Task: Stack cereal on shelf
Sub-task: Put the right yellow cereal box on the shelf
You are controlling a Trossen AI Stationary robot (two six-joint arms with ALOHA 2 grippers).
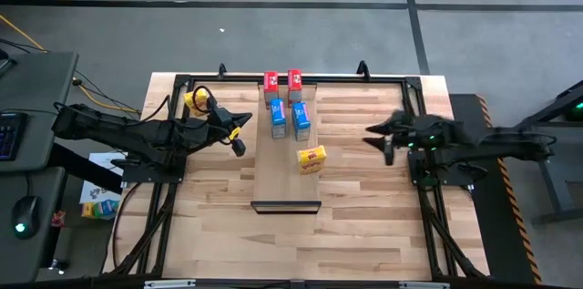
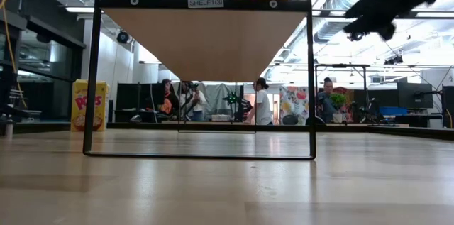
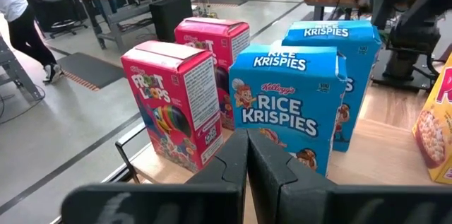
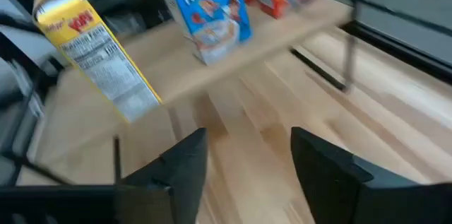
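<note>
While five boxes stand on the shelf (image 1: 286,157) — two red (image 1: 271,81), two blue (image 1: 278,114), one yellow (image 1: 311,158) — the left pincer (image 1: 239,139), fingers pressed together and empty, sits just beside the shelf's left edge. The right pincer (image 1: 387,141), spread open, hangs above the table (image 1: 364,225) right of the shelf.

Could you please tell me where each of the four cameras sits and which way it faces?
High: overhead, straight down; both arms, shelf.
Low: tabletop height, level under the shelf; arm at upper right.
Left wrist: past the shut left tool at red boxes, blue boxes.
Right wrist: past the open right tool.
Wrist views share a blue box.
</note>
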